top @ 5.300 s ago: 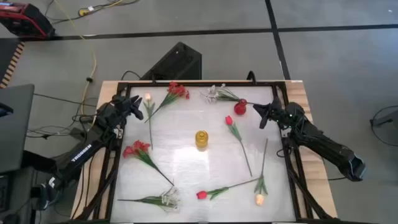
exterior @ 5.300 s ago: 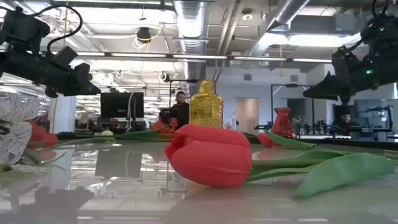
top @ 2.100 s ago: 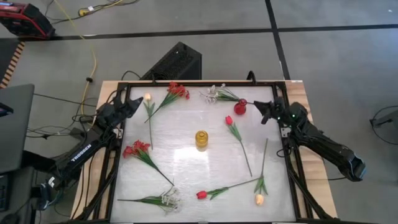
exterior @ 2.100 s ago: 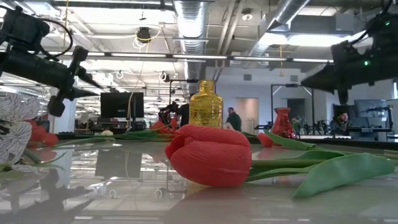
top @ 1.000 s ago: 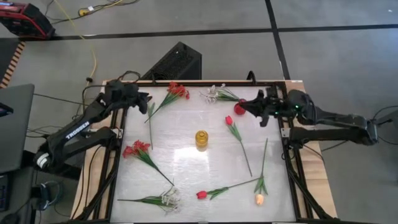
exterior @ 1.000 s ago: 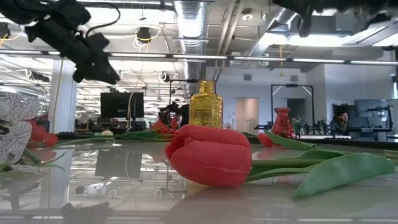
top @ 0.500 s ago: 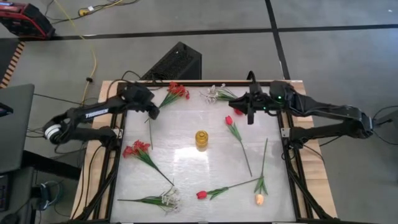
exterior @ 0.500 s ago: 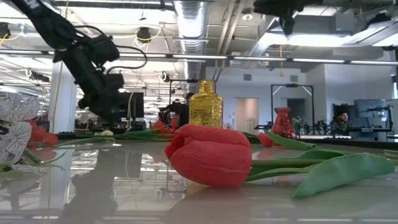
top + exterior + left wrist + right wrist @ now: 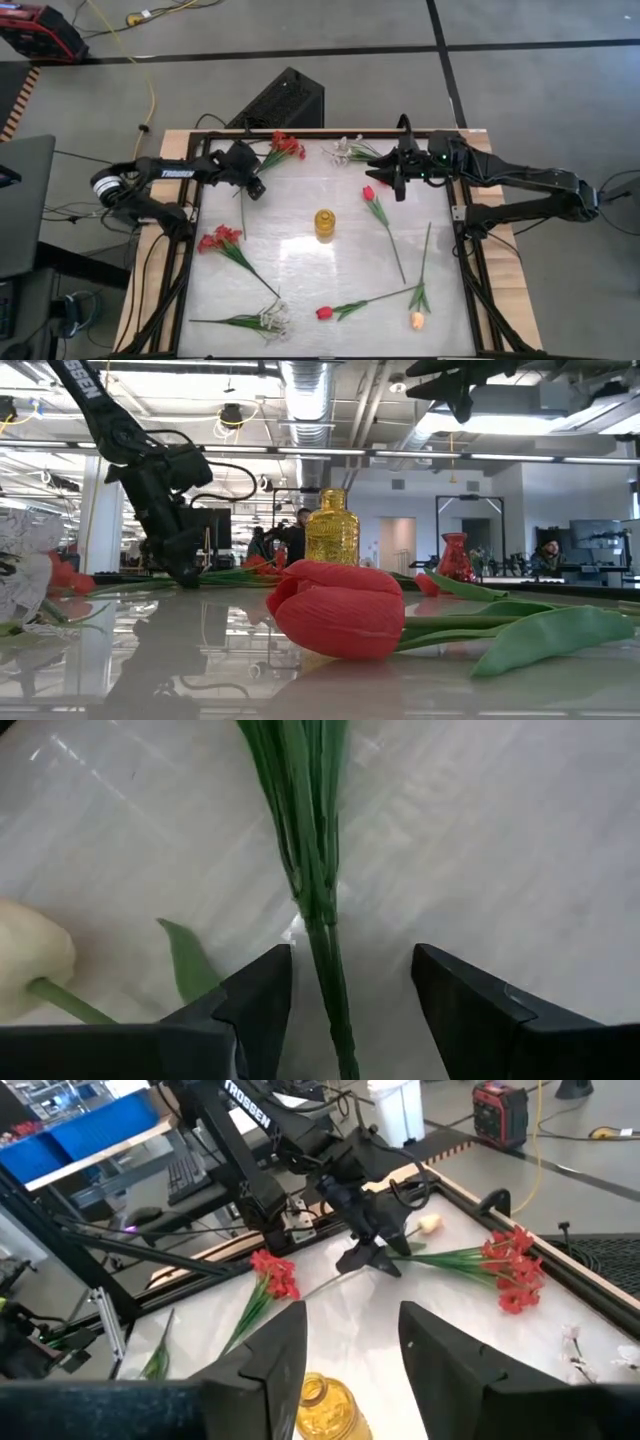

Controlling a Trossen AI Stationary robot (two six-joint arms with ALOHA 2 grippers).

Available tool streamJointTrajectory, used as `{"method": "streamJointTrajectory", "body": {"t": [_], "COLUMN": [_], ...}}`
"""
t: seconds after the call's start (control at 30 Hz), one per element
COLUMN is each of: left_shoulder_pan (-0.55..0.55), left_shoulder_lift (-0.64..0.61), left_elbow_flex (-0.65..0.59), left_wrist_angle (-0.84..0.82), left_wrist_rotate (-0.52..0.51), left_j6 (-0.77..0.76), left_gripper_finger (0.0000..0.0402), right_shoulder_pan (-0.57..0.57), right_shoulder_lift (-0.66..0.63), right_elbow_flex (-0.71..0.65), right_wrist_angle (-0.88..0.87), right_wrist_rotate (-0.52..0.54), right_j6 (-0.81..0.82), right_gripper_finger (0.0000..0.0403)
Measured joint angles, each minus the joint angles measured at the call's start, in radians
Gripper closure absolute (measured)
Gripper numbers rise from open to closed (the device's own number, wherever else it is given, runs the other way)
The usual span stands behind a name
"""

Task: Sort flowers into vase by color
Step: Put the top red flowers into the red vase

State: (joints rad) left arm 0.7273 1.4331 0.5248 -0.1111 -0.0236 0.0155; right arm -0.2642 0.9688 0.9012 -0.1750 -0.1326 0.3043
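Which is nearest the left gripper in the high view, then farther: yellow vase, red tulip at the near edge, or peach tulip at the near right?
1. Yellow vase, mid-table, nearest the left gripper.
2. Red tulip, near edge, centre.
3. Peach tulip, near right, farthest.

Bright, even overhead light from ceiling strip lamps (image 9: 470, 457) fills the room. The glossy white tabletop (image 9: 300, 270) mirrors it in soft glare. The near red tulip bud (image 9: 340, 610) looks sharp.
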Motion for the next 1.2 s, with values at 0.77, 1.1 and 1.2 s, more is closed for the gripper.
{"method": "streamJointTrajectory", "body": {"t": [0.77,1.1,1.2], "left_shoulder_pan": [-0.019,-0.199,-0.242], "left_shoulder_lift": [-0.368,-0.281,-0.255], "left_elbow_flex": [0.22,0.212,0.212], "left_wrist_angle": [0.465,0.782,0.812], "left_wrist_rotate": [0.495,0.506,0.481], "left_j6": [-0.384,-0.549,-0.558], "left_gripper_finger": [0.0401,0.0401,0.0401], "right_shoulder_pan": [0.07,0.047,0.028], "right_shoulder_lift": [0.132,0.393,0.455], "right_elbow_flex": [0.0,0.054,0.12], "right_wrist_angle": [0.19,0.644,0.644], "right_wrist_rotate": [0.001,0.012,-0.014], "right_j6": [0.009,-0.066,-0.055], "right_gripper_finger": [0.0237,0.0178,0.0158]}}
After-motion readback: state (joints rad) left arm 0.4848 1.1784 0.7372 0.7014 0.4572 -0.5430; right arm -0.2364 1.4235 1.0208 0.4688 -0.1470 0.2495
